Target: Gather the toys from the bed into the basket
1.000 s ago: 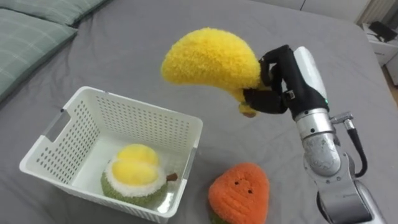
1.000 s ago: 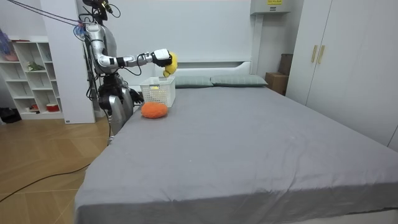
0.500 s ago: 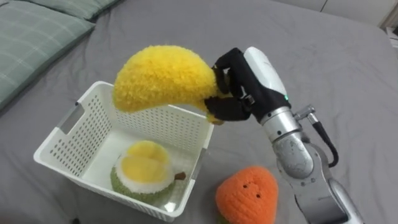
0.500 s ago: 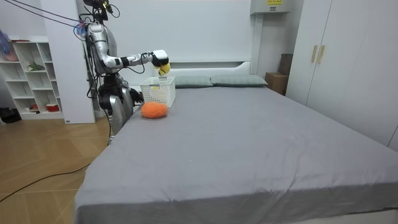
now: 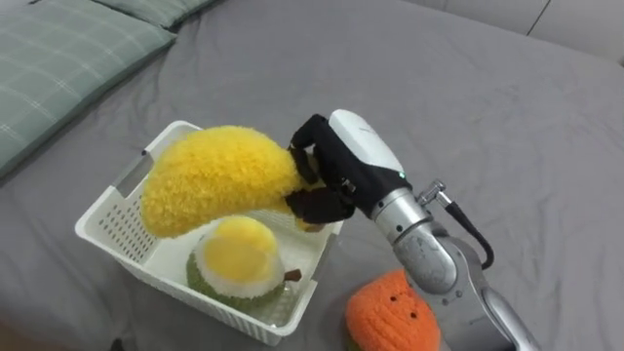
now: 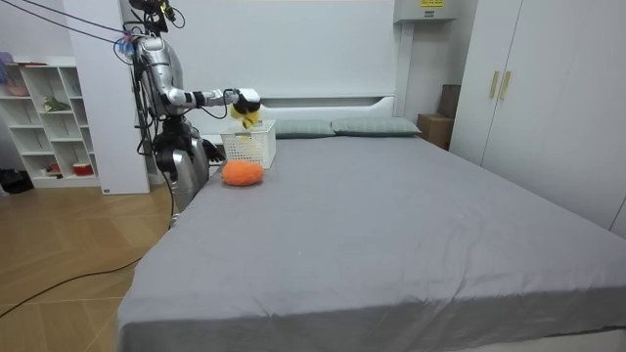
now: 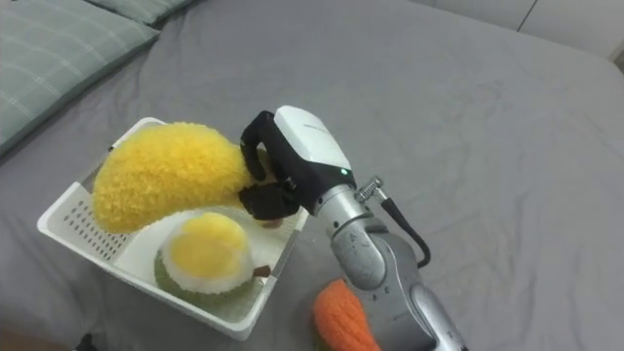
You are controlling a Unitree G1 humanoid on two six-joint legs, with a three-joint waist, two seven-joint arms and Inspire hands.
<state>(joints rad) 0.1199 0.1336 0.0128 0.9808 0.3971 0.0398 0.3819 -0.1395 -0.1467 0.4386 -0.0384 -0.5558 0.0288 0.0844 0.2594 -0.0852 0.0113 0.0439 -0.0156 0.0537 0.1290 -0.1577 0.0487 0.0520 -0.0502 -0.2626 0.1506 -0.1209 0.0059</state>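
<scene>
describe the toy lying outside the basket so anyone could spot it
Find the white lattice basket on the grey bed. Just past its near right corner, on the sheet, sits the orange plush toy. It is the only orange one and the only one outside the basket: the green-and-yellow plush lies inside, and the right hand holds the yellow plush banana over it.

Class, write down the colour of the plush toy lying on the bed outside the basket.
The plush toy is orange; the left eye view shows it best.
</scene>
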